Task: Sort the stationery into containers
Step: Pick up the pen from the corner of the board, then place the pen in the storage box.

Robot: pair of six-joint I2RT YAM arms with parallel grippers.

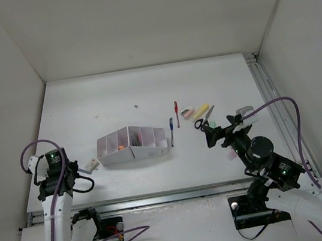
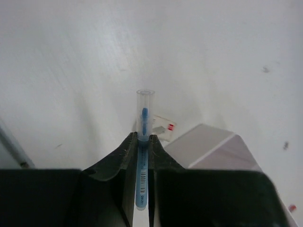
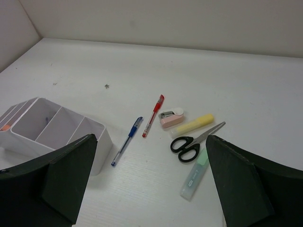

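My left gripper (image 2: 143, 138) is shut on a blue marker (image 2: 142, 165) with a clear cap, just left of the white organizer (image 1: 132, 154); it shows in the top view (image 1: 86, 168) too. A pale eraser (image 2: 163, 126) lies on the table by the organizer's corner (image 2: 213, 144). My right gripper (image 3: 149, 139) is open and empty above the table, right of the organizer (image 3: 52, 135). In front of it lie a blue pen (image 3: 127, 141), a red pen (image 3: 153, 115), a yellow marker (image 3: 192, 126), black-handled scissors (image 3: 194, 141) and a green marker (image 3: 194, 174).
A small pink stapler (image 3: 171, 117) lies between the red pen and the yellow marker. Something orange (image 1: 136, 140) sits in one organizer compartment. White walls (image 1: 8, 70) enclose the table on the left, back and right; a rail (image 1: 270, 98) runs along the right edge.
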